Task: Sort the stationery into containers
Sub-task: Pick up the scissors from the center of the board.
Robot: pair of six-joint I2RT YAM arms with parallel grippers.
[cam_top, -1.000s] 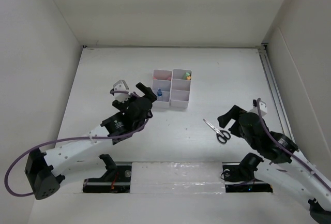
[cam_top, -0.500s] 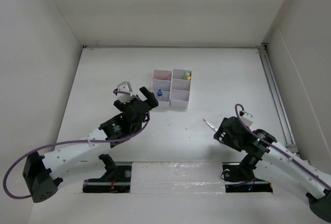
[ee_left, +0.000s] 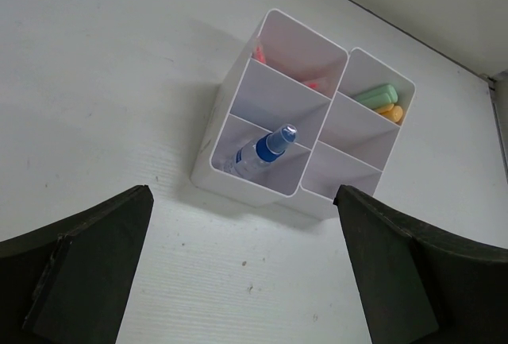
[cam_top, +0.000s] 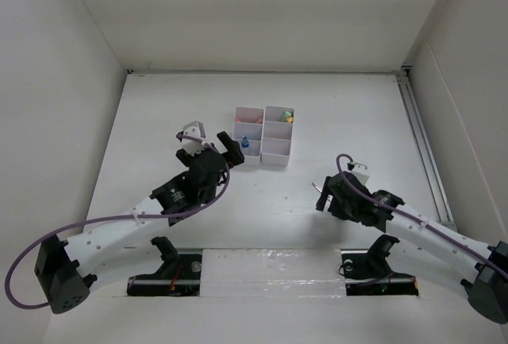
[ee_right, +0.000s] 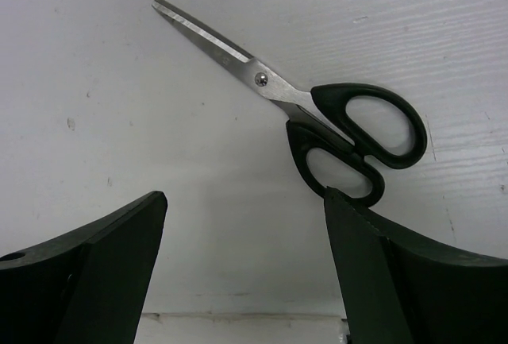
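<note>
Two grippers spread wide, neither one holding anything
Right gripper (ee_right: 246, 257) hangs low over the black-handled scissors (ee_right: 287, 106), which lie closed and flat on the table (ee_right: 119, 121) ahead of its fingers, one handle loop at a finger's edge; touching or not, I cannot tell. Left gripper (ee_left: 246, 272) faces the white organizer (ee_left: 238, 189), a blue-capped bottle (ee_left: 266, 149) leaning in its near left compartment, a green marker (ee_left: 377, 95) in the far right

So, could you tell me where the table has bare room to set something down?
Bare table lies between the organizer and the back wall, from the organizer to the right-hand rail, and on its near side, mid-table. It is also bare left of the organizer, where the left gripper hangs, and around the scissors under the right gripper.
</note>
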